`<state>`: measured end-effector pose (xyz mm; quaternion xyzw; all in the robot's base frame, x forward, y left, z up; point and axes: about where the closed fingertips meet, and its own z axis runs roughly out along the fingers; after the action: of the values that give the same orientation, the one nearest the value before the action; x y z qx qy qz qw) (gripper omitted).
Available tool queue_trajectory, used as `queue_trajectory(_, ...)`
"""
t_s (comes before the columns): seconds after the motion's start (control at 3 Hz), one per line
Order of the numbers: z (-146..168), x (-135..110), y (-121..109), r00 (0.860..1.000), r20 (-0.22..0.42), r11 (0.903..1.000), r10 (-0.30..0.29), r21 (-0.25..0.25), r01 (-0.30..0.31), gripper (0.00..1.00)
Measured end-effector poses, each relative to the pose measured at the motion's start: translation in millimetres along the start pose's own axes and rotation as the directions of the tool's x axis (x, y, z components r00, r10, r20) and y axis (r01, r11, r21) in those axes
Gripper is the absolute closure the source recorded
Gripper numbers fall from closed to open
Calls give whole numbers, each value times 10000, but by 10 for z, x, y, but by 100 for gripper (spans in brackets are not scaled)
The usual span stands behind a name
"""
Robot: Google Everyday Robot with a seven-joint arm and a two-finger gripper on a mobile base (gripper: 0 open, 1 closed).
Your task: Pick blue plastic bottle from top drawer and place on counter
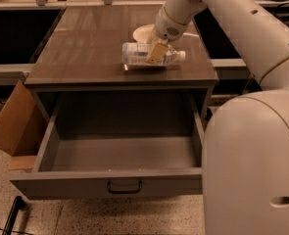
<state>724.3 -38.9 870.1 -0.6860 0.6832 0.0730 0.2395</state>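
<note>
The blue plastic bottle (136, 54) lies on its side on the dark brown counter (80, 53), near the right front, with its white cap (181, 55) pointing right. My gripper (156, 52) comes down from the upper right and is opening around the bottle's middle, with one tan finger (155, 53) across its front. The bottle looks to be resting on the counter or just above it. The top drawer (60, 185) below is pulled fully open, and its grey floor is bare.
A white bowl (143, 33) sits on the counter right behind the bottle and gripper. A cardboard box (12, 126) leans against the cabinet's left side. My white body (252, 165) fills the lower right, close to the drawer's right front corner. A dark bar (12, 214) lies on the floor at lower left.
</note>
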Motion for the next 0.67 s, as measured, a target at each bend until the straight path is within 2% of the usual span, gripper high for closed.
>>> queue_trajectory(0.33,-24,24,-54,9999,-94,9999,97,89,-96,4)
queue_trajectory(0.67,-73,57,-100,9997,-155,9996,196,200,-193,0)
